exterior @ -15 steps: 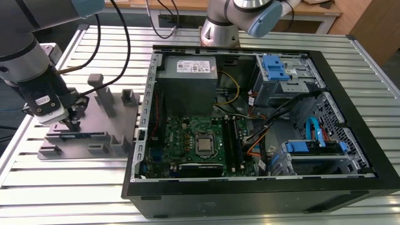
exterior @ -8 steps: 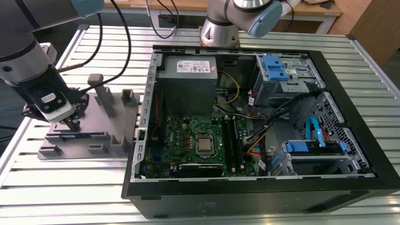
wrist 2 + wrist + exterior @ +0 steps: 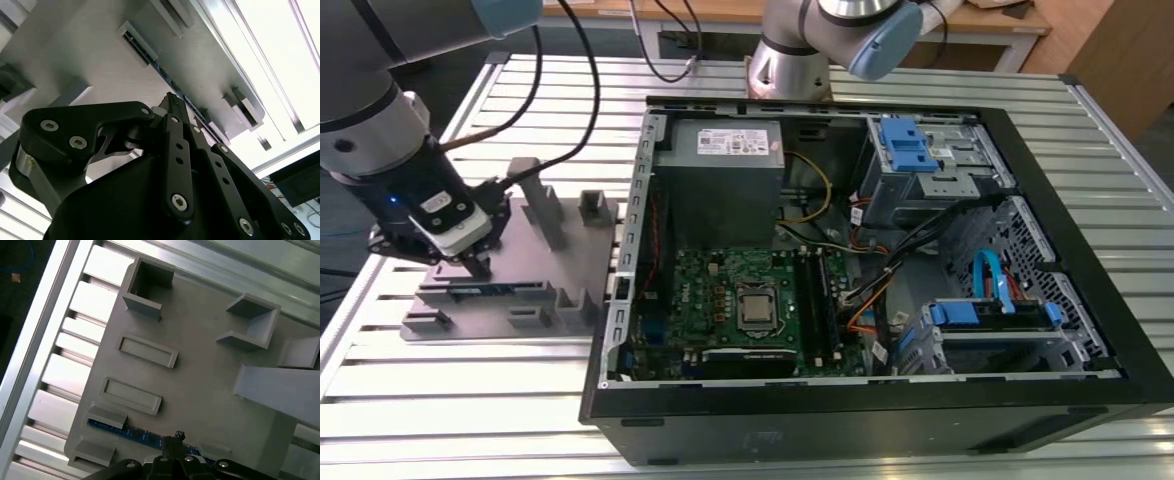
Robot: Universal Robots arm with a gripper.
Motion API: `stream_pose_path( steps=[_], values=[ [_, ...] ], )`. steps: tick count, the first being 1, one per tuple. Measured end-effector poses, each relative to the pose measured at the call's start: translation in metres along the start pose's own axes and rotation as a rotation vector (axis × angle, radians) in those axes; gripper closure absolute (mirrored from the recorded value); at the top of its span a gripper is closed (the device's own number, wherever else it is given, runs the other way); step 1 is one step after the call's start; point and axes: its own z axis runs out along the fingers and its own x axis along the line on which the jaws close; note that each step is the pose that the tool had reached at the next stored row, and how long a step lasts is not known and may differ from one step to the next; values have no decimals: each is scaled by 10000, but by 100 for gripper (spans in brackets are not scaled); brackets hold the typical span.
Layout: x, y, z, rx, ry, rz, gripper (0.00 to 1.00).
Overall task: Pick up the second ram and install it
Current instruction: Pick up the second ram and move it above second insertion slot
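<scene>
The gripper (image 3: pixel 476 266) is down on the grey holder block (image 3: pixel 520 300), which sits on the metal table (image 3: pixel 454 400) at the exterior view's left, just beside the open computer case (image 3: pixel 854 425).

The second ram (image 3: pixel 132 432) stands on its thin edge in a long slot by one edge of the block. It has not come out yet. In both wrist views the gripper is right on top of it, near its middle. The jaws look pinched together on the top edge of the blue-green board, but it is not holding the ram.

So the job is only at its start. The grab is not made yet. Lifting the ram, carrying it to the green motherboard (image 3: pixel 720 280) inside the case, and pushing it into a memory slot (image 3: pixel 817 290) are all left to do.
</scene>
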Motion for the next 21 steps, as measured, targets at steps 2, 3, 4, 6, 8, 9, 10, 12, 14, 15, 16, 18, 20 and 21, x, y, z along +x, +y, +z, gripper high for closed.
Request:
stream_pose_path(
  steps=[2,3,4,6,8,9,10,12,14,15,16,18,20,21],
  values=[
    [0,0,0,-11,-7,-327,89],
    [0,0,0,-17,-10,-483,89],
    [0,0,0,-23,-13,-644,89],
    [0,0,1,-33,-21,-954,89],
    [0,0,1,-44,-28,-1273,89],
    [0,0,2,-50,-31,-1425,89],
    [0,0,2,-55,-35,-1579,89],
    [0,0,2,-65,-41,-1885,89],
    [0,0,2,-76,-47,-2182,89],
    [0,0,3,-81,-51,-2340,89],
    [0,0,3,-87,-55,-2493,89],
    [0,0,3,-97,-61,-2800,89],
    [0,0,4,-108,-68,-3106,89],
    [0,0,4,-113,-71,-3255,89]
  ],
)
